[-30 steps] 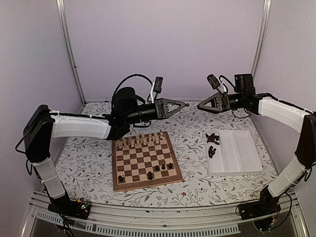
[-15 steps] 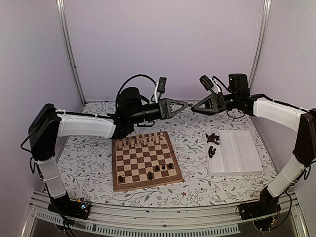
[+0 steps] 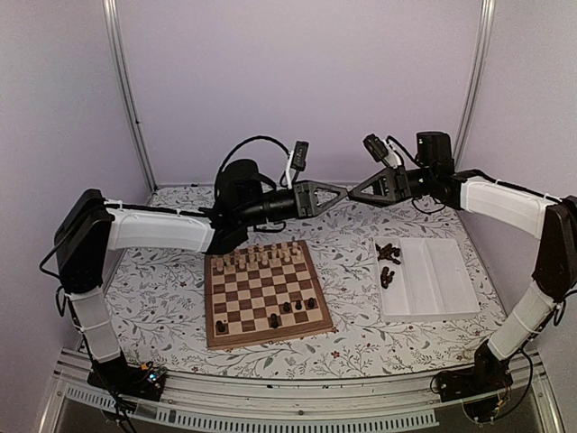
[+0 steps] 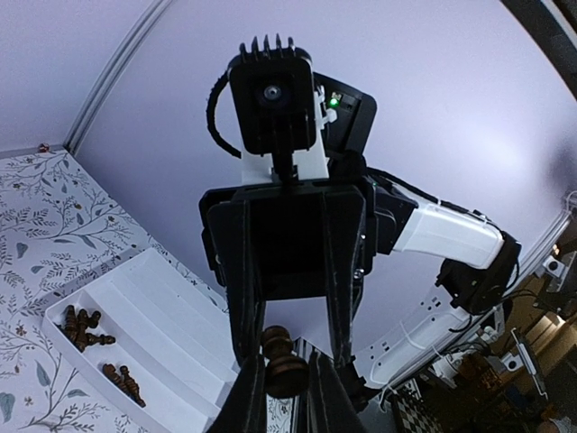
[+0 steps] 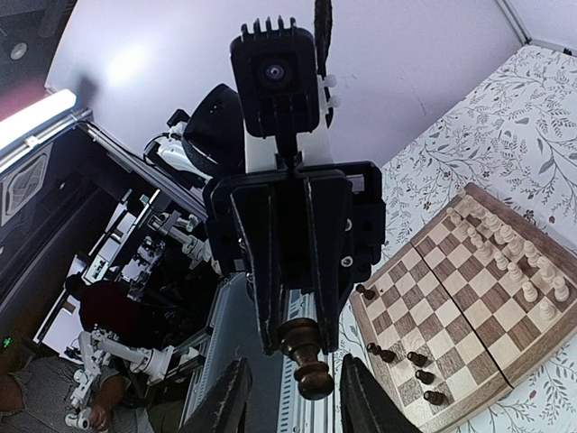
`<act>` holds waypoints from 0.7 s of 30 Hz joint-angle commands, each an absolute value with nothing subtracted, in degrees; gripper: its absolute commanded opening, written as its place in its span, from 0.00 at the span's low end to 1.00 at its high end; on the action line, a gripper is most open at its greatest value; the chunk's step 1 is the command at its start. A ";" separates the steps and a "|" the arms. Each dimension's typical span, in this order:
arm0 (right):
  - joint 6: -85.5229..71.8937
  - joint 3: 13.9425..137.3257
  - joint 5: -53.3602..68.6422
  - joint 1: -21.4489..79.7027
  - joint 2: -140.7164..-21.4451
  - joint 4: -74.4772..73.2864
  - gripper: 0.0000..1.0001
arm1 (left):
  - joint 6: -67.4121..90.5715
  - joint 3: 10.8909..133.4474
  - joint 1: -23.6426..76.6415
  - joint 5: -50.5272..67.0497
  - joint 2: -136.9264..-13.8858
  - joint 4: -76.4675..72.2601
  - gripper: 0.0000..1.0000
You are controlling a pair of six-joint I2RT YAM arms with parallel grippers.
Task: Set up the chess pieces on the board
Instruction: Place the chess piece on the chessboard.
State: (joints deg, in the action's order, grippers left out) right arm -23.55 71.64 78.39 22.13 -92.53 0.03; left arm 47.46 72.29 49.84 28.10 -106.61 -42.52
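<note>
High above the table my left gripper [image 3: 343, 192] and right gripper [image 3: 353, 193] meet tip to tip. The left gripper [image 4: 281, 390] is shut on the base of one dark chess piece [image 4: 287, 359], whose round head points at the right gripper. My right gripper [image 5: 293, 397] is open, with a finger on either side of that piece [image 5: 306, 354] and a gap on both sides. The board [image 3: 213, 341] lies below with pale chessmen in its far rows and several dark chess pieces [image 3: 287, 308] near its front edge.
A white compartment tray [image 3: 442, 275] lies right of the board, with two small heaps of dark chessmen [image 3: 389, 253] in its left compartment. A flowered cloth [image 3: 162, 289] covers the table. Metal frame posts [image 3: 126, 90] and plain walls enclose the space.
My right gripper has moved left to the left gripper's tip and its jaws have narrowed around the piece's head. The left arm has pushed slightly right, still holding the piece.
</note>
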 commanded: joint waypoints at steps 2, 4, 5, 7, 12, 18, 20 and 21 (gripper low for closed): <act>-24.08 73.30 78.88 22.38 -93.38 1.12 0.36 | 47.59 73.68 50.62 29.05 -107.83 -43.33 0.03; -24.11 73.35 78.97 22.34 -93.51 1.22 0.33 | 47.70 73.65 50.63 29.18 -108.01 -43.33 0.03; -24.22 73.31 79.08 22.33 -93.56 1.26 0.30 | 47.72 73.70 50.64 29.07 -108.02 -43.39 0.03; -24.26 73.24 79.08 22.35 -93.54 1.32 0.26 | 47.82 73.57 50.65 28.88 -108.04 -43.42 0.02; -22.88 72.92 77.53 22.33 -92.71 0.27 0.12 | 47.99 73.99 50.73 27.95 -108.33 -42.32 0.04; -12.01 76.85 69.47 22.32 -91.76 -13.86 0.04 | 45.34 74.90 50.59 23.71 -106.98 -33.64 0.24; -5.86 79.15 65.07 22.35 -91.44 -18.90 0.02 | 41.89 74.80 50.27 22.13 -104.68 -29.42 0.34; -3.82 80.10 62.41 22.59 -91.28 -21.13 0.02 | 38.99 74.80 50.01 21.22 -102.54 -26.67 0.36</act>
